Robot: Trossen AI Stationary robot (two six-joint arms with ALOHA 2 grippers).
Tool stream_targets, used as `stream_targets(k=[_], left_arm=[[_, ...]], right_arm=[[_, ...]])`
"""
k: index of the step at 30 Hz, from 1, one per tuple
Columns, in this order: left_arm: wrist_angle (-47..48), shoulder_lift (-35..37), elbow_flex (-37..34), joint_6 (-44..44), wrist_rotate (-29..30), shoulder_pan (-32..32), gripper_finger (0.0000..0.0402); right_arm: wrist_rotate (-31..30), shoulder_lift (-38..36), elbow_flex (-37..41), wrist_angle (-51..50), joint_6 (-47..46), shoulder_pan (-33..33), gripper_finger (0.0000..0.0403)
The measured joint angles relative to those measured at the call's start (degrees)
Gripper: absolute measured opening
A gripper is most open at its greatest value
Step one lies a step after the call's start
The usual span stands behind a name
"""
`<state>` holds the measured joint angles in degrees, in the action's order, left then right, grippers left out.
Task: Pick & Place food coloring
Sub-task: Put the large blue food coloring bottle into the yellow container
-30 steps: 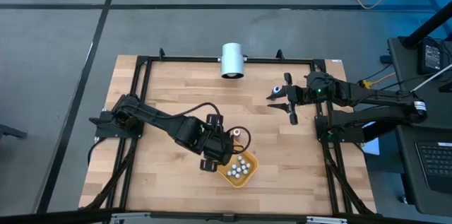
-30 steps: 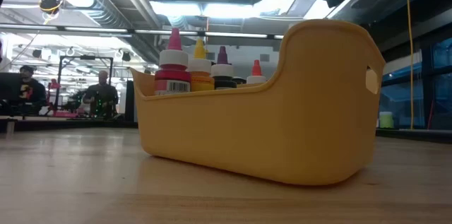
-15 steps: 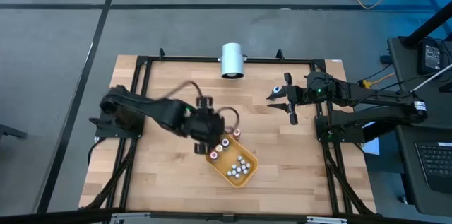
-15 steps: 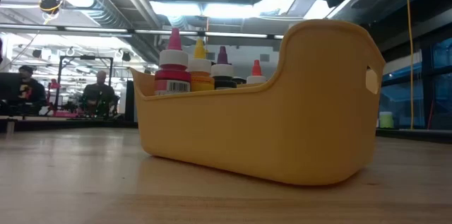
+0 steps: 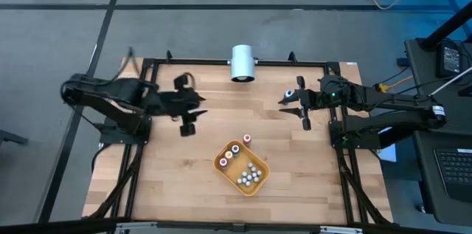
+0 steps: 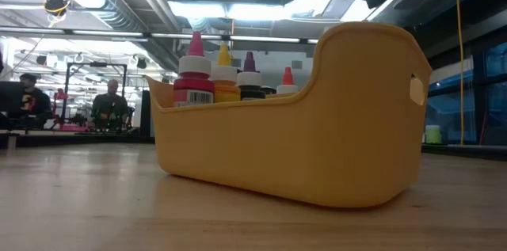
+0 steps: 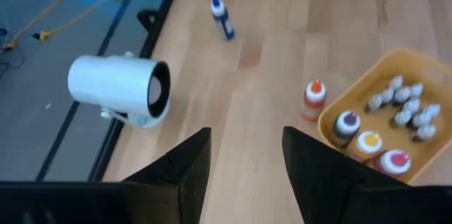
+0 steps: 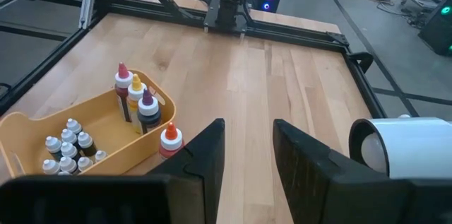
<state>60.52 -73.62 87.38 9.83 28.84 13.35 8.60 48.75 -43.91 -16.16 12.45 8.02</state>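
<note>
**Left arm pulled back from the tray; two bottles left outside it**

High view: the orange tray (image 5: 241, 167) sits on the worktop (image 5: 192, 190) with most of the food coloring inside it. One red-topped bottle (image 5: 247, 139) stands just beside the tray's far rim. The left end effector (image 5: 187, 116) now hangs near the worktop's left rail, well apart from the tray; half a second ago it was right at the tray, and the tray has not moved since a second ago. The right end effector (image 5: 301, 107) has not shifted, and a blue-topped bottle (image 5: 287, 93) lies close by it.

Low view: pink, yellow and purple tips rise above the tray wall (image 6: 333, 124); nothing differs here.

Left wrist view: the fingers (image 7: 185, 171) stand apart, released, holding nothing. The white cylinder (image 7: 120, 90) lies on its side.

Right wrist view: its fingers (image 8: 205, 155) are likewise spread and empty.

The bottles look light, smooth plastic, apt to tip or squirt out; pinching the body below the cap seems safest.
</note>
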Motion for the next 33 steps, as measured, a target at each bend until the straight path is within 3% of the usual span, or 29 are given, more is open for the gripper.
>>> stream_targets(k=[10,14,26,30,33], left_arm=[[-16.44,15.93,-17.13,-3.16,1.70,-1.16,0.0169],[-23.09,24.44,-26.94,-3.14,2.41,-4.83,0.0168],[-57.62,47.38,-59.34,-1.52,-14.11,-25.05,0.0168],[-60.37,49.96,-65.00,0.06,-20.04,-29.79,0.0168],[-60.36,51.25,-68.33,2.70,-21.32,-32.57,0.0168]], right_arm=[[-0.02,-0.01,0.01,0.00,0.00,0.01,0.0123],[0.00,0.00,-0.01,0.02,0.00,0.01,0.0123],[0.00,0.00,0.00,0.42,0.00,0.01,0.0123],[0.00,-0.01,0.01,0.48,-0.19,-0.01,0.0123],[0.00,0.00,0.01,0.46,-0.17,-0.01,0.0123]])
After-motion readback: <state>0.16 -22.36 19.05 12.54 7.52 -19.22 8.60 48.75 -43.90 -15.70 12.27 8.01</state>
